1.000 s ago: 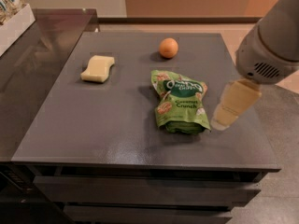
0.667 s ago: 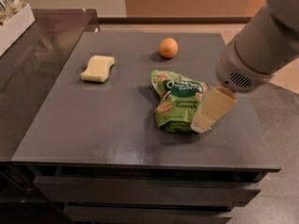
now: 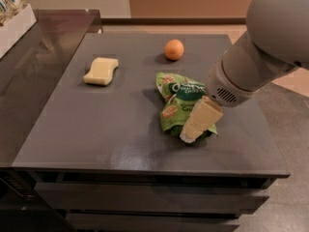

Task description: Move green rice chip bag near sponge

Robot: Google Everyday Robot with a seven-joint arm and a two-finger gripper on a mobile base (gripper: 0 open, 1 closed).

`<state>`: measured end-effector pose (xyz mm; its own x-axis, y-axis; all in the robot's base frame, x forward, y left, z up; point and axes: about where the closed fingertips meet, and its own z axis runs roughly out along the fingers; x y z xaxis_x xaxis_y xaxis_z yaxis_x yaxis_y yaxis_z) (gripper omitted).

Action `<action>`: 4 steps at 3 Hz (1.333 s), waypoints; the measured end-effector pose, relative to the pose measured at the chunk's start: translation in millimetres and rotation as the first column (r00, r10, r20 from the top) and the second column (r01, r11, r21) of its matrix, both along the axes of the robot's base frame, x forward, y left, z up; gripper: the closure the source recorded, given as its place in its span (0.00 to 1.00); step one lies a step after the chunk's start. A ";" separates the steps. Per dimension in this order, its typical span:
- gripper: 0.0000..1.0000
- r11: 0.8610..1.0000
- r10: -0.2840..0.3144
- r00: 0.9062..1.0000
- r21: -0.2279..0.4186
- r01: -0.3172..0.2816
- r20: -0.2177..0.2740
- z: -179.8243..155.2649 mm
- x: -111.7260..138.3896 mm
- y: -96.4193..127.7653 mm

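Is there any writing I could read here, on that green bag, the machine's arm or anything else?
Nothing can be read clearly.
Green rice chip bag: white lettering on its dark label, too blurred to read.
Packets at the far left edge: print too small to read.
Sponge, orange fruit, arm and pincer, which sits over the bag's near right end: no writing visible.
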<state>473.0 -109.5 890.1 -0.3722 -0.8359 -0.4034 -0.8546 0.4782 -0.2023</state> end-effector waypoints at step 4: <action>0.64 0.999 0.015 1.000 -0.035 -0.014 0.018 -18.6 4.7 12.9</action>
<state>477.7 -96.6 871.5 -0.3530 -0.8549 -0.3802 -0.8575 0.4582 -0.2341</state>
